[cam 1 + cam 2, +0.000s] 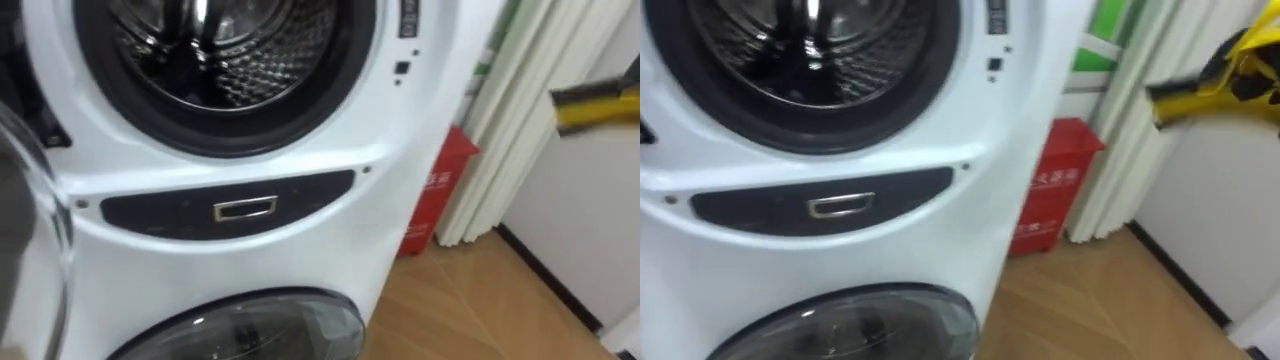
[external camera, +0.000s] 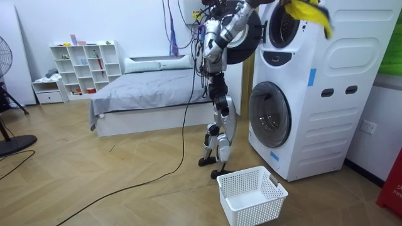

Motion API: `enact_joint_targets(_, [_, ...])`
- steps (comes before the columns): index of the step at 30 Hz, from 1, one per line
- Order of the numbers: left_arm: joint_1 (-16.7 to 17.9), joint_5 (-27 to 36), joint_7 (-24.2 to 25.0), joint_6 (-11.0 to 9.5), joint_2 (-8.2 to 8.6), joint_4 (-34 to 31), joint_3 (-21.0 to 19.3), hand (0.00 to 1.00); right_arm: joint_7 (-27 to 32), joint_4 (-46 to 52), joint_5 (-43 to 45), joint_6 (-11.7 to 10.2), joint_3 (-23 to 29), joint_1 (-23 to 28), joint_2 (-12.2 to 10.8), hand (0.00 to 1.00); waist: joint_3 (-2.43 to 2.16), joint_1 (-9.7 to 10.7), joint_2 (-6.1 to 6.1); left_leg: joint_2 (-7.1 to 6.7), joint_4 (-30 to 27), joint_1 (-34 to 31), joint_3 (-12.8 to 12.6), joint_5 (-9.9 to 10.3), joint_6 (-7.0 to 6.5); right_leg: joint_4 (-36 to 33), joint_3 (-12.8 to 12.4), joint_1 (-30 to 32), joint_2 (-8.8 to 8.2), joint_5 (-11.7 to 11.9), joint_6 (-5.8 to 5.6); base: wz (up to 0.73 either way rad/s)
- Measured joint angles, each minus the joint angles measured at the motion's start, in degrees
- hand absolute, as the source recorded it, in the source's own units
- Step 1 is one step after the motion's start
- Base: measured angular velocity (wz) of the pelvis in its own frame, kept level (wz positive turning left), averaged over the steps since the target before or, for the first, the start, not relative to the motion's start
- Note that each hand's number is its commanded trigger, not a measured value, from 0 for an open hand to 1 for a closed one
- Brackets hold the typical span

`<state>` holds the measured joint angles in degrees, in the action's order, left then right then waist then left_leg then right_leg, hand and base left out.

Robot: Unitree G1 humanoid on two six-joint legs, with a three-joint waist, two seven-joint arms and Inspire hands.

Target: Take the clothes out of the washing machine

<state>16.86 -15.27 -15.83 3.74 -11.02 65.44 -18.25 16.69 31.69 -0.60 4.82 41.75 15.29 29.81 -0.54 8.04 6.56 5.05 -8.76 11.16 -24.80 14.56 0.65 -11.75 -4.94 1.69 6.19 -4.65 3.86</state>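
The upper washing machine's drum [image 1: 225,55] stands open, and I see bare steel inside. Its round glass door [image 1: 35,240] hangs open at the left edge. A yellow cloth [image 1: 1215,98] hangs in the air to the right of the machine, level with the drum. In the room view the same yellow cloth [image 2: 309,11] hangs from my raised right hand [image 2: 280,4] in front of the upper machine. I stand close to the stacked white machines [image 2: 314,94], facing them.
The lower machine's door [image 1: 250,325] is closed. A white laundry basket [image 2: 251,194] sits on the wooden floor by my feet. A red box [image 1: 438,190] leans at the wall right of the machines, beside pale curtains [image 1: 510,120]. A bed [image 2: 144,94] lies behind me.
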Motion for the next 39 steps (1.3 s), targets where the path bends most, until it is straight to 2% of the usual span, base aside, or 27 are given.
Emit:
enact_joint_targets(3, [-0.55,0.03,0.19,0.39,-0.53,-0.07,0.5,0.0,0.05,-2.11,-0.82,0.21,-0.24,2.6,-1.24,1.0,0.08,0.47,0.34,0.14,-0.18,-0.08,-1.79,0.07,0.51,-0.11,-1.62,0.74,0.5,0.55,-0.3,-0.35])
enact_joint_targets(6, [-1.12,0.09,0.35,1.54,-0.6,-0.12,1.2,0.0,0.05,-4.5,-1.21,1.88,-0.66,4.23,-2.7,1.0,0.05,1.01,0.44,0.17,-0.77,-0.6,-3.43,0.11,0.54,-0.91,-3.54,1.97,1.0,0.91,-0.39,-0.29])
enact_joint_targets(10, [-1.6,0.03,1.12,3.01,-1.19,-0.37,4.04,0.0,-1.22,-6.66,-1.67,4.04,-5.2,4.52,-2.74,1.0,0.11,1.17,0.21,0.16,-1.07,-1.41,-6.04,0.11,0.4,-0.93,-5.91,3.47,1.61,2.22,-0.13,-0.37])
enact_joint_targets(13, [-2.1,0.06,1.26,3.54,-1.2,-0.77,5.01,0.0,-3.08,-6.88,-2.98,4.77,-7.29,4.76,-2.75,1.0,0.14,1.34,-0.35,0.2,-1.43,-1.8,-7.23,0.06,0.37,-0.83,-7.45,4.15,2.03,2.98,-0.46,-0.24])
enact_joint_targets(15, [-2.3,0.14,1.46,3.78,-1.35,-0.73,5.46,0.0,-4.58,-7.76,-4.11,4.68,-9.54,5.06,-2.78,1.0,0.28,1.19,-1.12,0.23,-1.59,-1.8,-8.36,0.14,0.26,-0.85,-8.53,4.44,2.31,3.34,-0.53,-0.28])
enact_joint_targets(16, [-2.36,0.24,1.46,3.8,-1.76,-0.73,6.67,0.0,-5.01,-9.44,-4.63,4.64,-11.35,5.04,-2.86,1.0,0.19,1.23,-1.48,0.28,-1.73,-1.9,-8.77,0.19,0.21,-0.69,-8.83,4.55,2.37,3.52,-0.48,-0.21])
enact_joint_targets(17, [-2.35,0.42,1.45,3.81,-1.88,-0.72,7.35,0.0,-5.27,-10.33,-4.93,4.65,-12.16,5.11,-3.07,1.0,0.09,1.19,-1.85,0.29,-1.79,-1.98,-8.92,0.19,0.21,-0.6,-8.84,4.55,2.35,3.65,-0.46,-0.16])
enact_joint_targets(19, [-3.0,1.21,1.63,3.85,-1.89,-0.73,9.43,0.0,-6.06,-13.39,-5.79,4.67,-14.04,5.24,-4.18,1.0,0.19,1.34,-2.6,0.29,-2.01,-2.3,-9.1,0.22,0.2,-0.11,-8.78,4.67,2.21,4.05,-0.64,-0.05])
enact_joint_targets(21, [-4.08,1.37,2.51,4.0,-1.83,-1.21,11.7,0.0,-7.0,-18.51,-7.55,4.64,-15.59,5.68,-5.25,1.0,0.12,1.1,-4.04,0.18,-2.36,-3.44,-9.67,0.53,-0.33,-0.01,-8.99,5.8,2.01,4.53,-1.25,-0.03])
enact_joint_targets(22, [-4.32,1.5,2.53,3.9,-1.67,-1.29,12.05,0.0,-7.48,-22.72,-7.86,4.58,-16.51,4.97,-5.55,1.0,-0.06,1.1,-4.42,0.21,-2.72,-3.82,-9.91,0.69,-0.56,-0.05,-9.11,6.17,2.0,4.66,-1.29,-0.06])
enact_joint_targets(23, [-4.49,1.67,2.53,3.9,-1.62,-1.27,12.42,0.0,-7.65,-24.89,-7.95,4.6,-16.81,4.73,-5.86,1.0,-0.09,1.08,-4.64,0.19,-2.75,-3.94,-9.94,0.69,-0.55,-0.06,-9.16,6.27,1.98,4.75,-1.34,-0.05])
enact_joint_targets(25, [-4.67,2.21,2.53,3.8,-1.71,-1.38,13.84,0.0,-7.99,-30.84,-8.05,5.04,-17.24,4.73,-7.58,1.0,-0.07,1.14,-5.85,0.1,-2.96,-4.78,-9.94,0.71,-0.57,-0.3,-9.31,7.1,1.97,4.8,-1.41,-0.06])
enact_joint_targets(29, [-4.54,2.25,2.53,3.27,-1.62,-1.44,16.31,0.0,-7.5,-36.51,-11.02,4.95,-18.08,3.39,-7.61,1.0,0.15,1.89,-7.82,-0.45,-3.01,-7.01,-9.8,0.72,-0.99,-1.12,-10.11,9.43,1.92,4.78,-1.38,-0.09])
enact_joint_targets(32, [-4.99,2.26,2.58,3.19,-1.6,-1.38,17.79,0.0,-5.09,-42.2,-11.91,3.49,-18.39,0.75,-7.73,1.0,0.42,2.58,-9.27,-0.83,-3.38,-9.02,-9.63,0.51,-1.35,-2.07,-10.92,11.83,2.01,4.84,-1.45,-0.1])
enact_joint_targets(33, [-5.63,2.37,2.79,3.15,-1.6,-1.38,18.01,0.0,-4.14,-45.79,-12.08,2.27,-18.83,-1.57,-7.76,1.0,0.36,3.01,-9.78,-0.87,-3.99,-10.65,-9.72,0.5,-1.5,-2.42,-11.46,13.38,2.04,5.06,-1.69,-0.13])
enact_joint_targets(35, [-6.24,3.5,2.86,2.88,-1.54,-1.35,18.55,0.0,-2.89,-50.17,-12.61,1.88,-19.89,-4.61,-7.74,1.0,0.42,3.5,-10.4,-1.09,-4.29,-12.21,-10.32,0.37,-1.71,-3.28,-12.06,15.37,2.04,5.18,-1.79,-0.13])
enact_joint_targets(37, [-7.55,4.91,3.97,2.13,-1.23,-1.5,19.69,0.0,-1.33,-55.88,-14.23,0.61,-21.08,-7.63,-7.73,1.0,0.51,3.73,-11.86,-0.99,-4.84,-13.93,-10.84,0.38,-1.74,-3.63,-12.22,17.2,2.1,5.43,-1.77,-0.14])
enact_joint_targets(39, [-7.96,6.42,4.33,1.49,-1.22,-2.61,19.73,0.0,-0.23,-58.91,-14.94,-0.13,-22.32,-9.26,-7.74,1.0,0.34,4.05,-12.76,-1.11,-5.02,-15.41,-11.24,0.41,-1.8,-4.19,-12.37,19.02,2.08,5.44,-1.8,-0.11])
